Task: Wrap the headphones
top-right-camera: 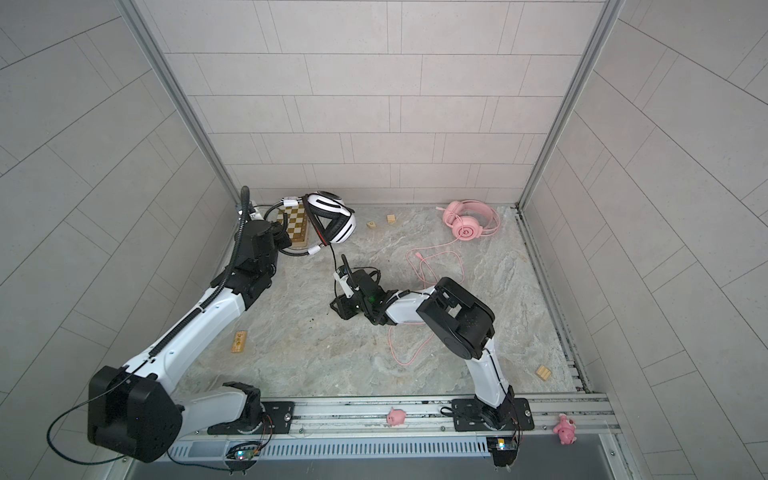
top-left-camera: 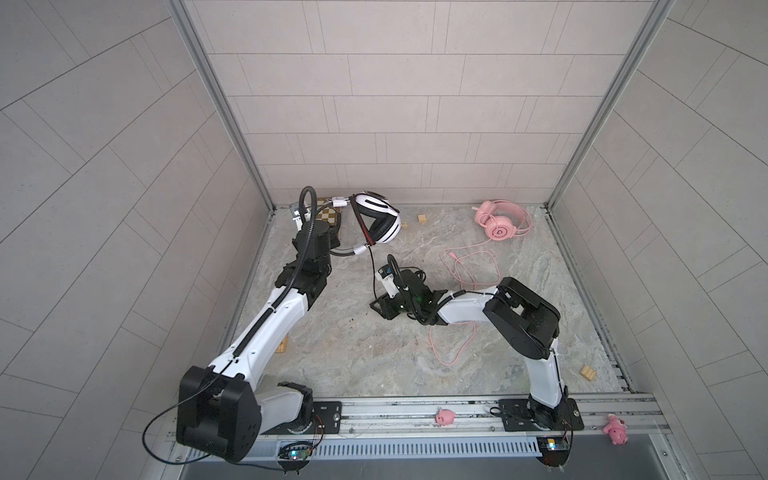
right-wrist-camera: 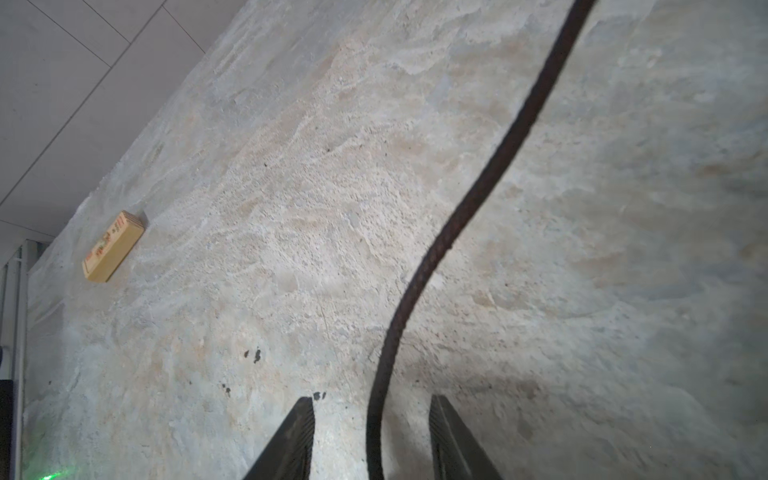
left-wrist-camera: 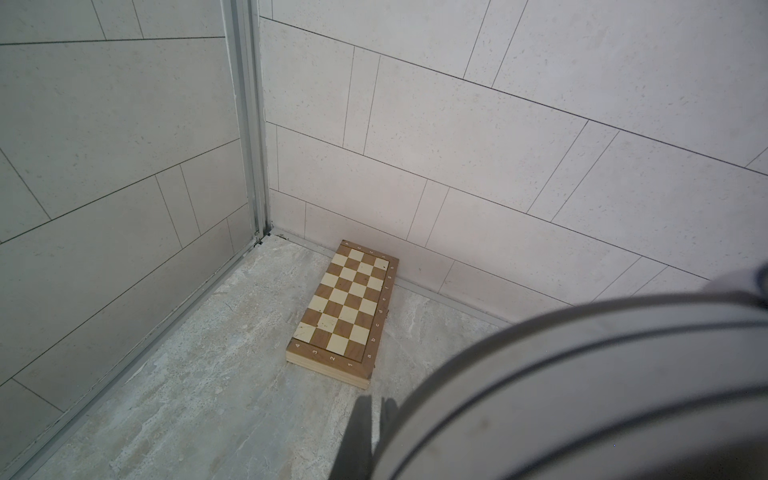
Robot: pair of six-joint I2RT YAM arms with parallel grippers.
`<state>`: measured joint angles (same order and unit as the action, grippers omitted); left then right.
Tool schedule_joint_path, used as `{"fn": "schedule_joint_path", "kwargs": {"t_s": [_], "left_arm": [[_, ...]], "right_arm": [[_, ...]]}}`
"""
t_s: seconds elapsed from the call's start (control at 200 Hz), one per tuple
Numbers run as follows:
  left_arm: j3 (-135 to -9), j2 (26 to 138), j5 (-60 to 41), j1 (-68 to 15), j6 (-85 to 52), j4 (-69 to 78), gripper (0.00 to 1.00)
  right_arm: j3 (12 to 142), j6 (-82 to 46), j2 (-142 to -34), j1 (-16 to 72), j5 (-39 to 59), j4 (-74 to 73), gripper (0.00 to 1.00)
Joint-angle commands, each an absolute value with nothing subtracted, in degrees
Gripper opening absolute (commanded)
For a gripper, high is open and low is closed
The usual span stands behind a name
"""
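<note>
Top views both show you the surface (top-left-camera: 374, 357), with the white headset (top-left-camera: 380, 222) held above it at the back left, over the chessboard (top-right-camera: 297, 226). Your left tool (top-right-camera: 286, 243) is clenched on the headband. I judge this keeps the cups raised so that the cord (top-left-camera: 372, 270) hangs free for winding. The pink headset (top-left-camera: 500, 222) lies on the surface at the back right, well apart from both tools. Its pink cord (top-left-camera: 469, 270) trails forward under the right arm and looks untouched. In the right wrist view your right tool (right-wrist-camera: 372, 398) is released, jaws apart and low over the surface. The cord runs between them and seems to touch neither, so closing there should catch it.
</note>
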<state>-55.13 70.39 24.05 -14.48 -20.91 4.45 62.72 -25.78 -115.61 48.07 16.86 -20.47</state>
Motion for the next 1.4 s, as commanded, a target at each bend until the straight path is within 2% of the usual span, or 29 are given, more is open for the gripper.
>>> {"fn": "schedule_joint_path", "kwargs": {"t_s": [0.0,0.07,0.21,0.345,0.625,0.906,1.116,1.396], "left_arm": [[-57.6,67.7,24.2,-14.3,-22.6,10.2,0.0],[-57.6,67.7,24.1,-14.3,-22.7,10.2,0.0],[-57.5,67.8,24.5,-14.4,-22.6,10.2,0.0],[-57.6,68.0,25.1,-14.3,-22.3,9.9,0.0],[-57.9,69.0,27.2,-13.7,-20.4,9.1,0.0],[-58.4,71.4,26.3,-11.2,-21.4,8.2,0.0],[-59.7,73.9,22.4,-11.3,-18.5,7.3,0.0],[-62.2,77.5,21.0,-12.8,-15.9,4.1,0.0]], "right_arm": [[61.9,-24.7,-115.8,49.0,14.8,-18.5,0.45],[61.5,-24.7,-115.8,49.0,14.7,-17.6,0.38],[58.6,-23.6,-113.5,49.1,13.8,-18.7,0.16],[56.2,-22.9,-109.3,49.0,12.8,-17.3,0.07],[49.3,-19.8,-90.8,50.1,8.3,-6.5,0.05],[47.9,-14.1,-71.7,58.0,0.2,10.1,0.05],[52.4,-13.4,-64.3,62.6,-5.0,18.3,0.05],[63.5,-11.2,-58.4,63.2,-8.2,25.5,0.06]]}}
